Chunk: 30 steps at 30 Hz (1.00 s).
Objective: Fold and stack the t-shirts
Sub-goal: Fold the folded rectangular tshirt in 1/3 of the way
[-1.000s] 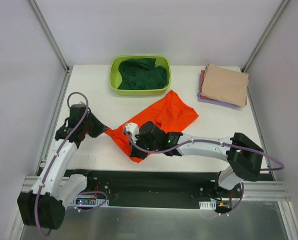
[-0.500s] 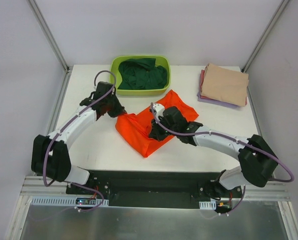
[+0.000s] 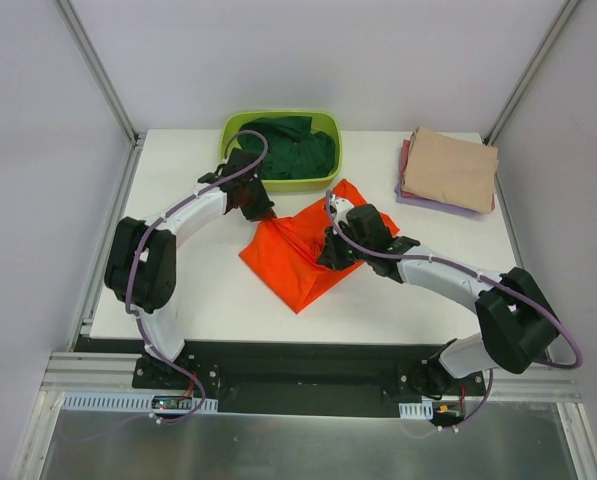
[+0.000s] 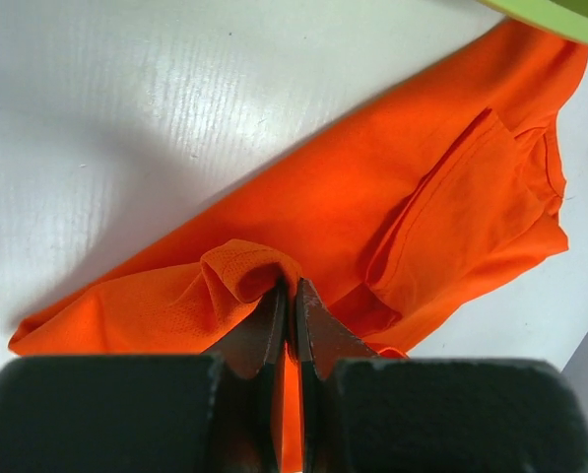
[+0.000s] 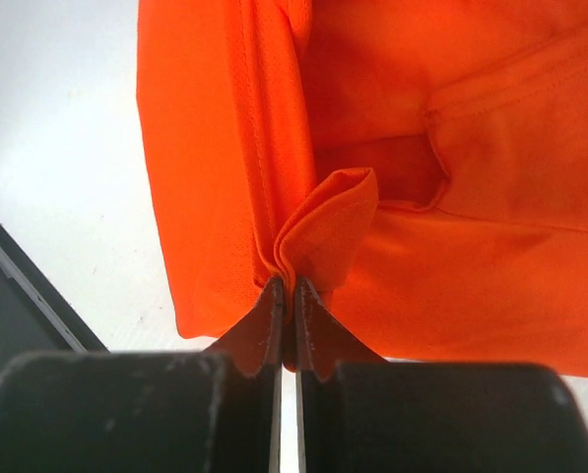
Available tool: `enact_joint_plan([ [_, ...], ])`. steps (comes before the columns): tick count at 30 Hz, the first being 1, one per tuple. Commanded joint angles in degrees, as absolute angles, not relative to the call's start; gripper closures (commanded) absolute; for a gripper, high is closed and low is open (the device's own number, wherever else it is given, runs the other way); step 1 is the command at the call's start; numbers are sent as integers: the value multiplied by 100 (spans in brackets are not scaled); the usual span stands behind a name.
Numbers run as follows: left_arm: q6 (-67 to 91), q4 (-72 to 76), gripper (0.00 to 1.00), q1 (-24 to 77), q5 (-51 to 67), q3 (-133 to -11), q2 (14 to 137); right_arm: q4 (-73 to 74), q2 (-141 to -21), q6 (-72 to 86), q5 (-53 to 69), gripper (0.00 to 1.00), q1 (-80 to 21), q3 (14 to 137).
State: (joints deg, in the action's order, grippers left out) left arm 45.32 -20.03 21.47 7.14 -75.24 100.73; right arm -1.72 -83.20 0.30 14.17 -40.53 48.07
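The bright orange t-shirt [image 3: 303,250] lies partly folded at the table's middle. My left gripper [image 3: 261,212] is shut on a pinched fold of the shirt's upper left edge [image 4: 249,271], just in front of the tub. My right gripper [image 3: 330,256] is shut on a fold of the orange cloth [image 5: 323,232] near the shirt's middle right. A dark green t-shirt [image 3: 286,150] lies bunched in the lime-green tub [image 3: 228,170]. A stack of folded tees, tan on top [image 3: 450,168] with reddish and lilac edges below, sits at the back right.
The tub stands at the back centre, close to my left gripper. The table's front edge and black base rail [image 3: 298,362] run below the shirt. Metal frame posts [image 3: 98,75] rise at the back corners.
Both grippers have carried the orange shirt's near edge away from the front and toward the back of the table, folding it over. The left arm has swung far toward the tub.
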Motion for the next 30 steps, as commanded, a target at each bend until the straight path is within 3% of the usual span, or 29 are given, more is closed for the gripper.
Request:
enact_joint_plan([
  [1,4272,-1828,100,2162,580,-7945,10335,176,-8314,246,1424,100,-3920,4641],
  [11,4184,-1811,100,2267,809,-8358,11047,36,-8657,430,1152,99,-3753,4535],
  [17,4140,-1811,82,2285,1046,-8613,11399,-158,-8728,826,590,94,-3727,4386],
  [19,4070,-1811,67,2294,1116,-8727,11426,-115,-8623,922,221,90,-3727,4377],
  [21,3982,-1811,55,2294,1282,-8850,11373,-26,-8447,941,-235,68,-3735,4438],
  [23,3877,-1811,34,2320,1336,-8894,11242,193,-8184,862,-412,34,-3735,4465],
  [24,3832,-1811,23,2338,1310,-8868,11137,280,-8070,792,-474,23,-3727,4500],
  [26,3762,-1811,1,2338,1292,-8728,10891,491,-7850,669,-580,17,-3727,4579],
  [30,3779,-1802,1,2338,1003,-8097,10119,563,-7471,414,-63,7,-3744,4605],
])
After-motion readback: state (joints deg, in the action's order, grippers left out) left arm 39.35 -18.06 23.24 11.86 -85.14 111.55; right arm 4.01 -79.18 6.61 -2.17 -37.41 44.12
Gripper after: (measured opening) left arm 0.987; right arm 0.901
